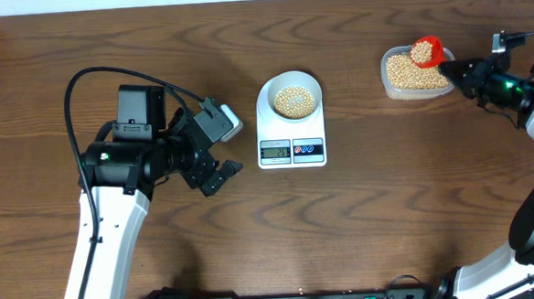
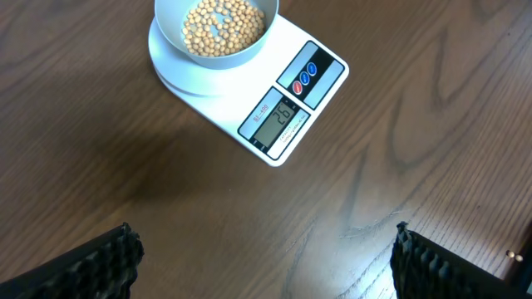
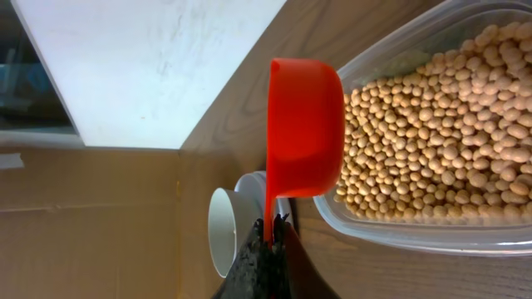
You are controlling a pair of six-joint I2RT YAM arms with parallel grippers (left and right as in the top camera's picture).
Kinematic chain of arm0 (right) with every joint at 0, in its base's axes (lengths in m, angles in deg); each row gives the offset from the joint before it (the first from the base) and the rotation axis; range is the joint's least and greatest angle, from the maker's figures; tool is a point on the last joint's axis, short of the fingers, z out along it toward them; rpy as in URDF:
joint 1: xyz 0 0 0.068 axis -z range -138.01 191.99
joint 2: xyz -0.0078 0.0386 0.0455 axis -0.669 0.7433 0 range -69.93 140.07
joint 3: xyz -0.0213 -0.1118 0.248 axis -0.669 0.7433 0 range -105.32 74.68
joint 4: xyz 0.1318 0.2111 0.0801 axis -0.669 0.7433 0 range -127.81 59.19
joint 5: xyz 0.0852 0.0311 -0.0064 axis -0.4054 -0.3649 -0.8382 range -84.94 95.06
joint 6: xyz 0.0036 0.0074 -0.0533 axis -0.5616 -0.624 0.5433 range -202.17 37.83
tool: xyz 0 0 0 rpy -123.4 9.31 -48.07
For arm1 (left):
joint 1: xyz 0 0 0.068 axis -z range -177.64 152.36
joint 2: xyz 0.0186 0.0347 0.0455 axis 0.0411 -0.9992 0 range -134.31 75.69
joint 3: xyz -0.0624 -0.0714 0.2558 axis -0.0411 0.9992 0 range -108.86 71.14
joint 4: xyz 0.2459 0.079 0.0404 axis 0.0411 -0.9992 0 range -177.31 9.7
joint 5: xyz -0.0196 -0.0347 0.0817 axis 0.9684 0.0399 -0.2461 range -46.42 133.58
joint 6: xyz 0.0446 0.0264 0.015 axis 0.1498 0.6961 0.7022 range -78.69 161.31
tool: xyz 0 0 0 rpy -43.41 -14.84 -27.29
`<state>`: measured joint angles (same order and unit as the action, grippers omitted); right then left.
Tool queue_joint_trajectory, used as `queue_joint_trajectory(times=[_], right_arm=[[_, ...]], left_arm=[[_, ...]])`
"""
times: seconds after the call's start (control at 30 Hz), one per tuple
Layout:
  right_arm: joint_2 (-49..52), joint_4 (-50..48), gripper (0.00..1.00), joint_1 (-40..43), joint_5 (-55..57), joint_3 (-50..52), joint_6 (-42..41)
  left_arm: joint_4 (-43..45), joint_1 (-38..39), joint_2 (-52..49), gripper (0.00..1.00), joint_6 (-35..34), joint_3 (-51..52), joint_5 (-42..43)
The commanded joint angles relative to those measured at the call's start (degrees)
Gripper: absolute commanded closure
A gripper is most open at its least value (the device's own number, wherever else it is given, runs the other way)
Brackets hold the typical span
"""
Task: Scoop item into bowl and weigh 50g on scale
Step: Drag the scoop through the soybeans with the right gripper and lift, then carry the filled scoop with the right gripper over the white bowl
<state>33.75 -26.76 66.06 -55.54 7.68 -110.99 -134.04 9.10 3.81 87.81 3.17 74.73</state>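
**A:** what's the right gripper (image 3: pixel 270 237) doing?

**B:** clamped tight on the scoop (image 3: pixel 303 124) handle. The handle runs straight out in line with the fingers, cup ahead of the tips, open side up, over the beans (image 3: pixel 432 141) in the tub (image 3: pixel 416 237).

**A:** and the left gripper (image 2: pixel 264 241)?

**B:** spread wide, holding nothing. The scale (image 2: pixel 287 116) sits out ahead of it, and the bowl (image 2: pixel 170 25) on top has beans in it too.

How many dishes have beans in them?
2: the small round pale bowl on the white digital scale, and the clear plastic tub at the right. The red scoop over it may hide more.
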Motion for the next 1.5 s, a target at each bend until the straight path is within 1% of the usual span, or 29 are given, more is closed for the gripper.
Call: queue_joint_trajectory(times=[0.0, 0.73, 1.13, 1.47], right_arm=[[0.5, -0.7, 0.99, -1.7, -2.0, 0.3, -1.4], [0.5, -1.3, 0.99, -14.8, -3.2, 0.3, -2.4], [0.5, -1.5, 0.99, -19.3, -3.4, 0.3, -2.4], [0.5, -2.8, 0.99, -21.1, -3.4, 0.3, -2.4]], left_arm=[[-0.2, -0.3, 0.8, 0.02, -0.3, -0.9, -0.1], [-0.2, -0.3, 0.8, 0.02, -0.3, -0.9, -0.1], [-0.2, -0.3, 0.8, 0.02, -0.3, -0.9, -0.1], [-0.2, -0.3, 0.8, 0.02, -0.3, -0.9, -0.1]])
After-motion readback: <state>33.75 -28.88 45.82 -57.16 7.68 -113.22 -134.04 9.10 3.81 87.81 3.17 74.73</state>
